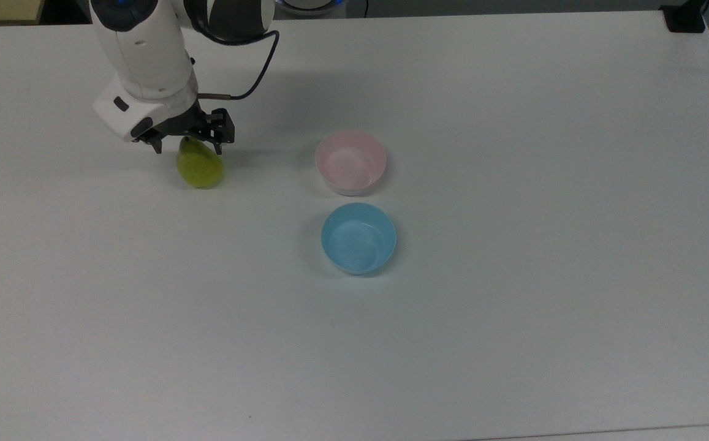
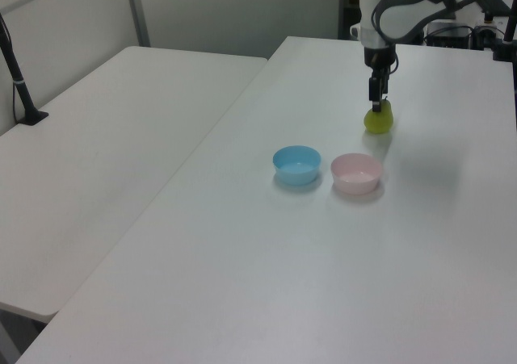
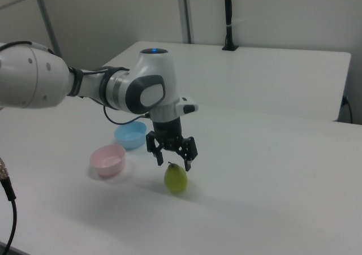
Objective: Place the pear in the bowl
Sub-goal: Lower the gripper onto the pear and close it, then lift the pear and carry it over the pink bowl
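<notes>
White table [image 1: 513, 343], spread pincer [image 3: 172, 160] above upright pear [image 3: 176, 178], empty pink bowl [image 1: 350, 162] well apart

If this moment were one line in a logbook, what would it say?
end effector: open, just above pear | pear: on table, not gripped | pink bowl: empty | phase: pre-grasp

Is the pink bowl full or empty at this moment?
Empty. The top view looks straight into the pink bowl and shows only its bare inside, while the pear sits on the table under the open gripper.
</notes>
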Available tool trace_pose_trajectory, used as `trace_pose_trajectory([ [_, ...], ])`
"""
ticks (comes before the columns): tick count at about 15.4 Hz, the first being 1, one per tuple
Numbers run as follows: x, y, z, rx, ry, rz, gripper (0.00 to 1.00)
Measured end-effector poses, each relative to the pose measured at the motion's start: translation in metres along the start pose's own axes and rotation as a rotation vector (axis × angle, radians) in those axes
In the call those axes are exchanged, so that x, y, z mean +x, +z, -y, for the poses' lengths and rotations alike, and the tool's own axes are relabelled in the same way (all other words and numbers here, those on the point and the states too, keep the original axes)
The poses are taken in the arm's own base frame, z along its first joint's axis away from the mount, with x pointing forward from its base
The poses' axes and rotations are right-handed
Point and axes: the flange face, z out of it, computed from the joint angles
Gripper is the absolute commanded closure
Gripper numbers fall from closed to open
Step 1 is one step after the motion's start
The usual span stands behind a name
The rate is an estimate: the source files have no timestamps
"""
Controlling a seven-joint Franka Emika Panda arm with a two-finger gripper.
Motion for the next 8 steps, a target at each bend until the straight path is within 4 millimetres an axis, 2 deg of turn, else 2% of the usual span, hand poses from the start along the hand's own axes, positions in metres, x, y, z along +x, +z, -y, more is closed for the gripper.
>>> trace_pose_trajectory([
  [2,0.003,0.013,0.003,0.002,-0.006,0.010,0.16],
  [6,0.006,0.024,0.005,-0.003,-0.017,0.024,0.58],
  [8,0.006,0.022,0.005,-0.006,-0.019,0.021,0.63],
])
